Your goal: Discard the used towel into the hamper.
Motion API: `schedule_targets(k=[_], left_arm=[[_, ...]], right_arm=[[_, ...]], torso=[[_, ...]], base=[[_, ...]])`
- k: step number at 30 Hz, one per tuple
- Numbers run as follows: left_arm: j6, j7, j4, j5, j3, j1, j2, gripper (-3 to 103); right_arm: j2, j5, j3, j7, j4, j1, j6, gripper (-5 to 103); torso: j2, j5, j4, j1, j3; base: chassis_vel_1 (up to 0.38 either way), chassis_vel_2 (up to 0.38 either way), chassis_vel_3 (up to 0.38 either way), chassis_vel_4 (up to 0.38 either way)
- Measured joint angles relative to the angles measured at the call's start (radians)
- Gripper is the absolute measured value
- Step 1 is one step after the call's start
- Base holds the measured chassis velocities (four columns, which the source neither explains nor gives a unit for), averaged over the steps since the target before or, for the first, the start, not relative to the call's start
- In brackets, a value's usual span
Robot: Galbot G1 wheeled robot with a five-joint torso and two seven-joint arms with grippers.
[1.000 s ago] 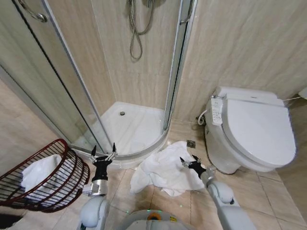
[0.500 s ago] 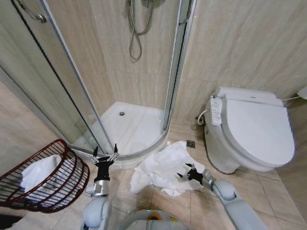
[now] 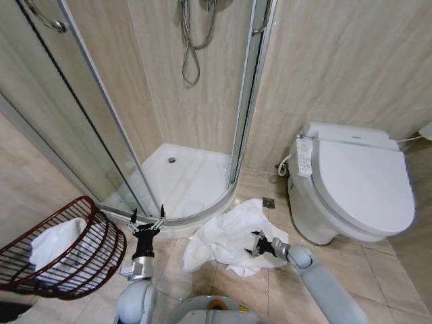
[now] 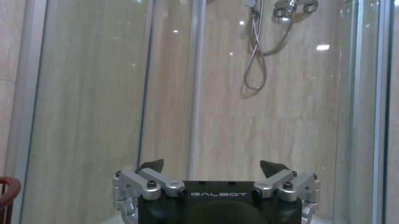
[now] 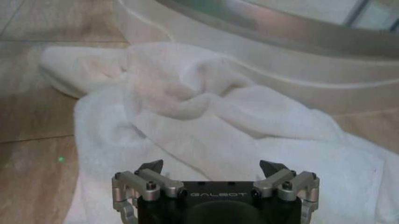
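Hovering right gripper (image 3: 260,244) over towel (image 3: 226,236)

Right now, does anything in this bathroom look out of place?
Yes: a white towel lies crumpled on the floor tiles between the shower tray and toilet. The right end effector hovers open over it.

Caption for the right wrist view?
Open right gripper poised over the crumpled white towel on the tan tiled floor.

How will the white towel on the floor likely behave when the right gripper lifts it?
The towel lies crumpled in soft folds, so it will probably sag and drape from the pinch point. Spread wide beside the shower base, its edges may drag along the floor. The right gripper, open above it, likely needs a raised fold to catch.
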Motion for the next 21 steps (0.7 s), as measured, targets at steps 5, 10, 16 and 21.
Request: schedule_targets(k=[5, 10, 16, 21], left_arm=[[0.000, -0.001, 0.012, -0.004, -0.003, -0.009, 0.000, 100], [0.000, -0.001, 0.012, -0.005, -0.003, -0.011, 0.001, 100], [0.003, -0.001, 0.011, -0.017, -0.010, -0.014, 0.008, 100], [0.003, -0.001, 0.009, -0.018, -0.011, -0.014, 0.008, 100]], right_arm=[[0.056, -0.036, 0.032, -0.019, -0.155, 0.079, 0.053, 100], [0.086, -0.047, 0.053, -0.019, -0.220, 0.124, 0.068, 100], [0.134, -0.066, 0.094, -0.010, -0.295, 0.164, 0.082, 100], [0.169, -0.088, 0.129, -0.008, -0.347, 0.190, 0.089, 100]], torso=[[0.000, 0.0000, 0.0000, 0.000, 0.000], [0.001, -0.0001, 0.0001, 0.000, 0.000], [0.001, 0.0000, 0.0000, 0.000, 0.000], [0.001, 0.0000, 0.0000, 0.000, 0.001]], base=[[0.000, 0.000, 0.000, 0.000], [0.000, 0.000, 0.000, 0.000], [0.000, 0.000, 0.000, 0.000], [0.000, 0.000, 0.000, 0.000]])
